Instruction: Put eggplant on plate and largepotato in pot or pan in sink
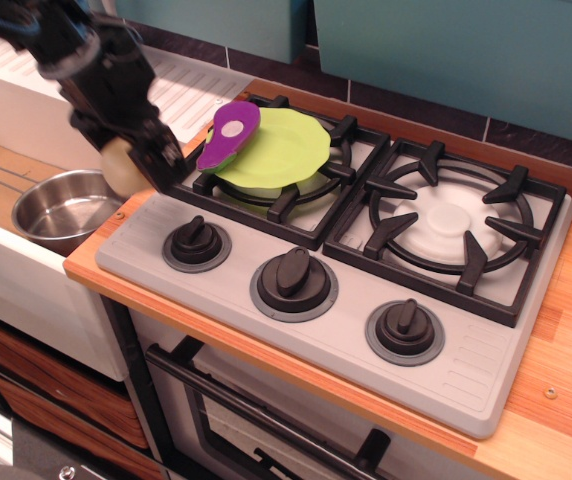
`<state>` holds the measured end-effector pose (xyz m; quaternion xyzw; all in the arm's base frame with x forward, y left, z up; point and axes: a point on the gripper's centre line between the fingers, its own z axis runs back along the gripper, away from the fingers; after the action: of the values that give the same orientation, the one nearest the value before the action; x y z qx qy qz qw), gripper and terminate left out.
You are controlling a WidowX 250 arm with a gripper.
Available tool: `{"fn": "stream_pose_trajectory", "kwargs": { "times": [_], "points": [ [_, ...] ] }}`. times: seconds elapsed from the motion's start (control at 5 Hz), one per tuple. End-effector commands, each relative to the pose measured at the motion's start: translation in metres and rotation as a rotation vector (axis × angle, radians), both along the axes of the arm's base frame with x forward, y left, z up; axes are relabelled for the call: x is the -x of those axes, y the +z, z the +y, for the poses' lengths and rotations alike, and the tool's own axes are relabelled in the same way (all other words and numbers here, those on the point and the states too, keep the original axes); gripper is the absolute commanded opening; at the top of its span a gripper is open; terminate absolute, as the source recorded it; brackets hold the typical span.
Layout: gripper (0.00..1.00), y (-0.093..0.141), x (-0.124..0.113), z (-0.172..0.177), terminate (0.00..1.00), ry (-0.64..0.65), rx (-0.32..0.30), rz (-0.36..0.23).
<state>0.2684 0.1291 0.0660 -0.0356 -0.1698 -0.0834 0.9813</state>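
Note:
The purple eggplant point(232, 130) lies on the left rim of the lime-green plate point(276, 150), which rests on the left stove burner. My gripper point(131, 165) is shut on the pale tan largepotato point(119, 166) and holds it in the air above the stove's left edge, just right of the steel pot point(58, 210). The pot stands in the white sink point(6, 262), its wire handle pointing left. The faucet is hidden by my arm.
The ribbed drainboard point(186, 85) lies behind my arm. Three black knobs point(292, 272) line the stove's front. The right burner grate point(451, 225) is bare. A wooden counter edge point(566, 330) runs along the right.

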Motion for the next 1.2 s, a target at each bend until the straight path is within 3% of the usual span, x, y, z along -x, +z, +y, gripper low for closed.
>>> {"fn": "stream_pose_trajectory", "kwargs": {
  "times": [0.0, 0.6, 1.0],
  "points": [
    [0.0, 0.013, -0.013, 0.031, 0.0, -0.025, -0.014, -0.029],
    [0.0, -0.011, -0.022, 0.067, 0.0, -0.045, 0.035, -0.042],
    [0.0, -0.021, -0.014, 0.08, 0.0, -0.038, 0.048, -0.043]
  ]
}}
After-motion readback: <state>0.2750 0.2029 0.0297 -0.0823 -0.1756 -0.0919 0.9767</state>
